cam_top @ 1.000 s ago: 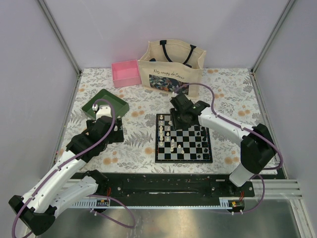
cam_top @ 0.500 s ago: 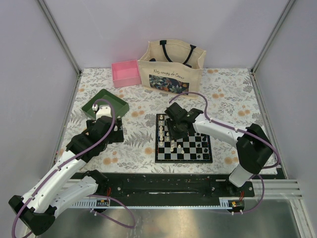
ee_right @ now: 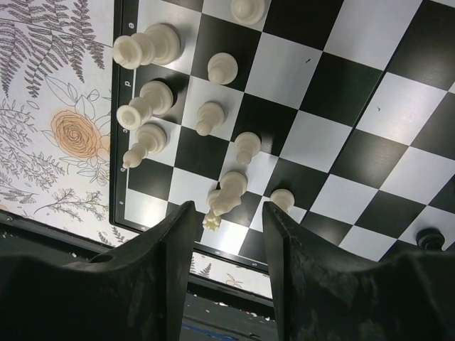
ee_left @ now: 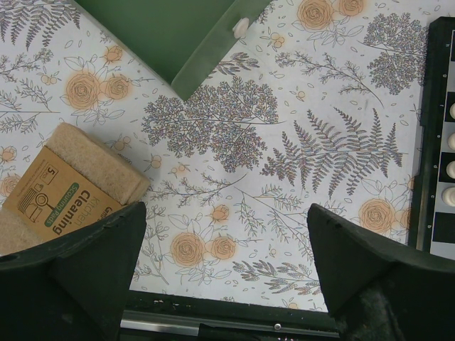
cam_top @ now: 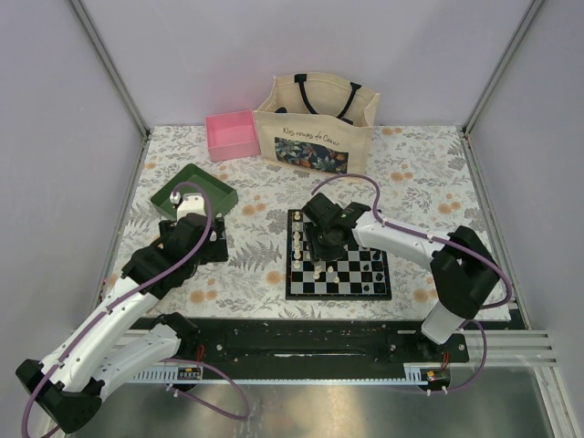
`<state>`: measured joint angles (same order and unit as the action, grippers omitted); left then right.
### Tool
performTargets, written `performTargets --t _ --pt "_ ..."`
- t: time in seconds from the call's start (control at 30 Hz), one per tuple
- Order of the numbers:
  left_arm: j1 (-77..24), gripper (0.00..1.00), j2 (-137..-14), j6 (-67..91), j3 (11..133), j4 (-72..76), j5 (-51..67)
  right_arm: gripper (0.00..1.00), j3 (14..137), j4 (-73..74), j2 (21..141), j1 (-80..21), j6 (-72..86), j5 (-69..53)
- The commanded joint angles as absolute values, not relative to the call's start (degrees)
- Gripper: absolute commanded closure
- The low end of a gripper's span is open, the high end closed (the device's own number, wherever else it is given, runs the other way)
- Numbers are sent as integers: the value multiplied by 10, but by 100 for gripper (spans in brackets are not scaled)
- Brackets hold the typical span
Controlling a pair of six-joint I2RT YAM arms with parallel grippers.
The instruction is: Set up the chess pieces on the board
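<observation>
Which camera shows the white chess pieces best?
The right wrist view: the white chess pieces sit close up, shapes distinct. The top view shows them tiny; the left wrist view catches only a few at its right edge.

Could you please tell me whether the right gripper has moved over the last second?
Yes: the right gripper has moved nearer, from the board's far edge toward its middle, away from the tote bag.
</observation>
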<state>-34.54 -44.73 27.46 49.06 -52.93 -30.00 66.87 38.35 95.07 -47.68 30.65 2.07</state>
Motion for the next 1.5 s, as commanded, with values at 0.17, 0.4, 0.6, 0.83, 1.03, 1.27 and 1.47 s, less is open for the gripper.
performTargets --t 0.17,0.4,0.6,0.83,1.03,1.27,1.47 --pt "-343 1 -439 276 504 -516 -303 49 668 372 972 -485 338 11" --pt "-343 1 -437 276 504 -516 -303 50 672 373 980 -490 336 6" --pt "-342 1 -436 276 504 -516 -303 51 672 375 985 -494 334 10" --pt "-343 1 -437 276 504 -516 -303 53 675 376 991 -499 326 38" --pt "-343 1 -438 276 505 -516 -303 55 679 375 998 -502 320 53" --pt "-343 1 -439 276 504 -515 -304 57 683 371 999 -503 314 56" --pt "-343 1 -438 276 504 -517 -303 57 687 370 999 -503 312 55"
